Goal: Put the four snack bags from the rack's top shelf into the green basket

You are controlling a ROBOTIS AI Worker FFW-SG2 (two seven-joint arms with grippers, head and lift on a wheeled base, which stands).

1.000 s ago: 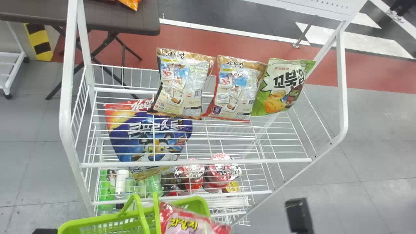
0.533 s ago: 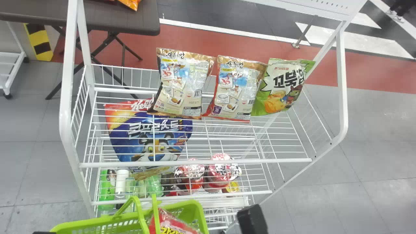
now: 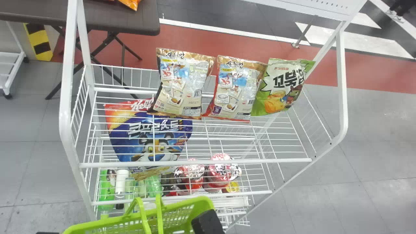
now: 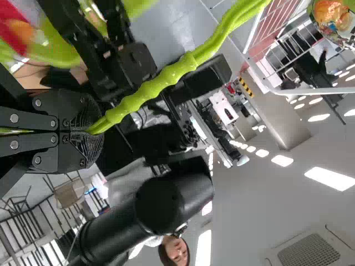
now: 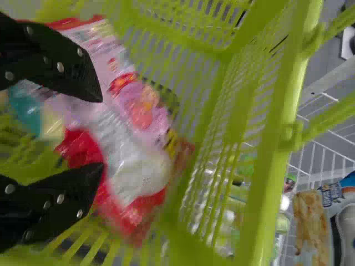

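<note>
Facing the rack over grey floor, right tool gapes, left tool grips handle.

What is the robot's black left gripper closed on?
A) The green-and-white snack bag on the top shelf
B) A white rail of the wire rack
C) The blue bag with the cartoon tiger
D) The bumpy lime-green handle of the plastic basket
D: in the left wrist view, the black left gripper has its fingers pressed together around the bumpy lime-green handle of the plastic basket.
</note>
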